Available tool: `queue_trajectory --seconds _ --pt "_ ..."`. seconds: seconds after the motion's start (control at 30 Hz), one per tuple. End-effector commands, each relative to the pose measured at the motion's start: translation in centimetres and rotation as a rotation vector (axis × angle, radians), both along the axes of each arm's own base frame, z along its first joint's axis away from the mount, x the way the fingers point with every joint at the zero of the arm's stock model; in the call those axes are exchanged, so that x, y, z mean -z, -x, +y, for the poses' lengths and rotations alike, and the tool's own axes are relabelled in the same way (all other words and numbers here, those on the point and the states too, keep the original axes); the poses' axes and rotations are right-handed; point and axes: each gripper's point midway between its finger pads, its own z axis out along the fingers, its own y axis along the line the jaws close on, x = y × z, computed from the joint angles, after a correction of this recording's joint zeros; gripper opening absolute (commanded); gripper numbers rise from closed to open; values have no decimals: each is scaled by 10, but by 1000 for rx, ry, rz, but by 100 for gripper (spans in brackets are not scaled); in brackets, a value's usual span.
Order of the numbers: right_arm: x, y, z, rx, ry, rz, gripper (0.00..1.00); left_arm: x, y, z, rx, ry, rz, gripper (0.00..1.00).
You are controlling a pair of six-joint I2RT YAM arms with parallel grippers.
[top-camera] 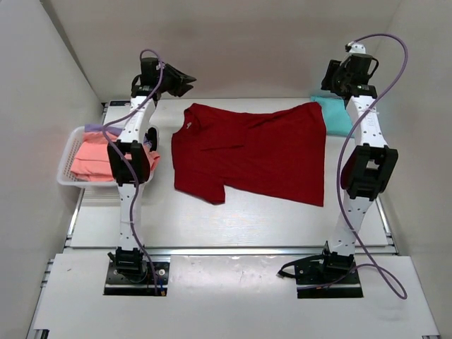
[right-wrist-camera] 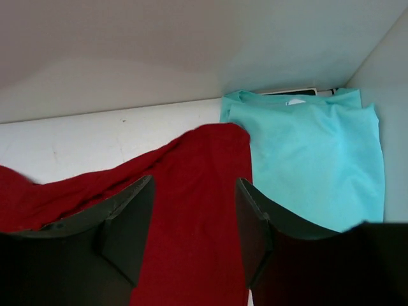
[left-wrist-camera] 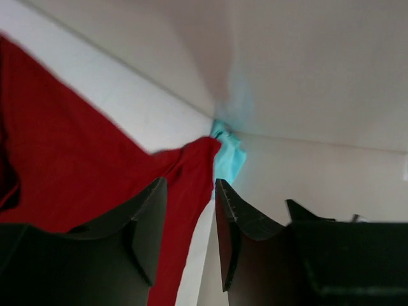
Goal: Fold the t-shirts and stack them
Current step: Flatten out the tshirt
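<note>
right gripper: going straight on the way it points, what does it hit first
Probably the wall behind the table, above the dark red cloth t-shirt; the turquoise cloth t-shirt sits off to the right. Depth is unclear.

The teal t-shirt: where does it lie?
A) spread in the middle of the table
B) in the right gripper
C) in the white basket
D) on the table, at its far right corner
D: the teal t-shirt lies flat at the far right corner of the table, beside the dark red t-shirt.
</note>
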Motion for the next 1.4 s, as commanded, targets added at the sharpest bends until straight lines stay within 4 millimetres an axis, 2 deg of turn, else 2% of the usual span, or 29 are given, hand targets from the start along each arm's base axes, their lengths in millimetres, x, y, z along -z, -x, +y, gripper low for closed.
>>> queue_trajectory --seconds 0.0,0.03,0.07,0.1,0.13,0.17,0.2,0.23,0.27,0.3,0.33,0.37,0.4,0.43,0.47,0.5,0.57,0.6,0.63,0.67,0.77,0.83,0.97,1.13,1.17,1.37 --pt "-56 24 5 68 63 -65 51 -106 44 6 61 -30 -148 47" --pt "-55 32 8 69 79 -57 52 -85 52 1 80 -46 -98 48" --pt "-54 44 11 61 82 -44 53 -76 71 1 99 -67 -66 47" --pt "-50 50 10 62 83 -28 53 -110 92 3 100 -67 -137 48" --pt "-44 66 15 57 73 -6 53 -70 102 0 109 -68 -58 47" --pt "-38 82 19 57 56 13 53 -59 129 3 111 -66 -17 45" --pt "-50 98 19 62 61 -13 53 -52 154 5 115 -74 9 45" --pt "-19 114 24 50 61 57 53 -61 177 6 130 -95 6 45" --pt "-11 135 21 77 86 66 53 -50 203 8 145 -127 39 44" --pt "-5 145 22 83 81 74 55 -45 217 4 158 -142 51 45" --pt "4 166 23 81 74 89 56 -17 236 -1 173 -166 125 46" --pt "18 186 26 80 56 127 55 -7 255 3 175 -196 145 47" --pt "15 198 30 72 41 125 55 -9 273 -7 212 -226 123 47" --pt "34 210 30 72 31 172 56 7 293 -8 232 -279 148 48" --pt "44 225 32 72 23 197 57 32 307 -2 224 -335 213 49" --pt "45 235 33 75 28 196 56 37 320 -5 258 -388 196 49" --pt "64 251 42 38 -5 225 57 83 351 12 257 -504 303 51" --pt "61 256 43 43 -34 212 57 102 367 19 261 -531 354 52" --pt "69 261 43 47 -45 230 57 108 371 30 223 -551 374 52" --pt "75 266 49 33 -67 244 58 125 380 38 207 -574 419 52" --pt "93 277 53 23 -78 297 59 149 388 44 190 -612 465 52" --pt "106 284 58 14 -80 347 60 163 388 44 188 -642 497 53" --pt "127 294 54 60 -105 418 63 190 373 50 139 -691 541 54" --pt "152 302 38 164 -125 505 64 204 356 47 120 -725 560 55" --pt "155 303 35 179 -126 515 64 212 359 48 120 -736 585 55" --pt "187 310 27 273 -222 586 70 219 343 54 58 -752 587 55"
